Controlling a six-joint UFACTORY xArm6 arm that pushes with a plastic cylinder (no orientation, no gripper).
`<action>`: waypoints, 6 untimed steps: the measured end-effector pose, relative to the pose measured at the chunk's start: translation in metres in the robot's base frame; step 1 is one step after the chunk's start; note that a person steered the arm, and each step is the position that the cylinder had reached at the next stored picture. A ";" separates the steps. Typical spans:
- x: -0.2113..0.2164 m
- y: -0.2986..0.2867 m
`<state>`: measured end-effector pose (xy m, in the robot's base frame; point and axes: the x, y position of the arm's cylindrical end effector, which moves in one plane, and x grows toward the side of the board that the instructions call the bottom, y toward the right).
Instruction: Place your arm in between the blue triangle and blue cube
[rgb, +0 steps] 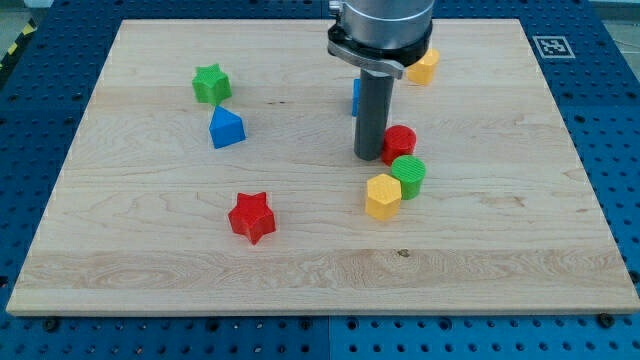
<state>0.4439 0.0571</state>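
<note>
The blue triangle (227, 128) lies at the view's left-centre of the wooden board (150, 250). The blue cube (355, 96) is mostly hidden behind my rod; only a thin blue edge shows at the rod's left side. My tip (369, 156) rests on the board just below the blue cube and far to the right of the blue triangle. It stands right beside the red cylinder (401, 142), on that block's left.
A green star (211, 83) lies above the blue triangle. A red star (251, 216) lies at lower centre. A green cylinder (409, 175) and a yellow hexagon (383, 195) sit below the red cylinder. Another yellow block (425, 66) sits by the arm's right side.
</note>
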 end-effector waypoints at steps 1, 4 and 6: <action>0.000 0.004; -0.035 0.042; -0.023 0.043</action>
<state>0.4211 0.1002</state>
